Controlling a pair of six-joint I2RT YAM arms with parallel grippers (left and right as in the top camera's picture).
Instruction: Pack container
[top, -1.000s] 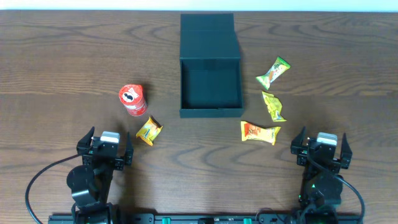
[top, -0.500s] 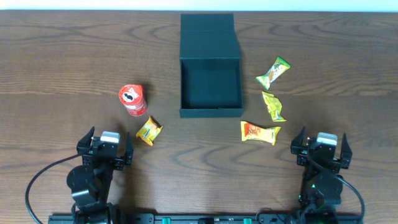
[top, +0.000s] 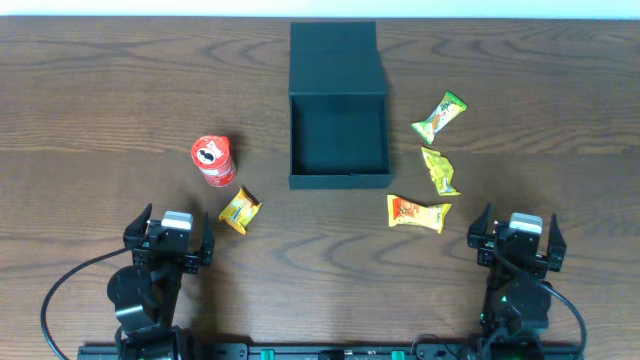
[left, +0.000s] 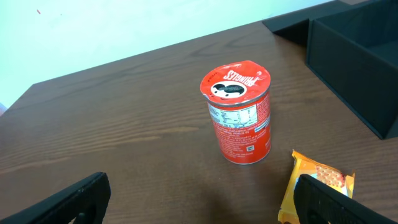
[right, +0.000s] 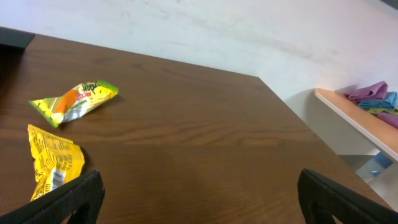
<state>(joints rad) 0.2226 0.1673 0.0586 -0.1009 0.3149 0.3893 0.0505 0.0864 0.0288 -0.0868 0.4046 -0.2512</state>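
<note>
Four snack packets lie loose on the worktop: green packet, yellow packet and orange packet in a column right of the container, with a small biscuit packet on its left, near the upright red can. Container sits centre-back, open, lid flap apparently flat behind it. L fingers & R fingers both spread wide, gripping nothing, near front edge.

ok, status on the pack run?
Left gripper, right gripper open, empty. Container open, nothing inside. Nothing blocks its opening.
</note>
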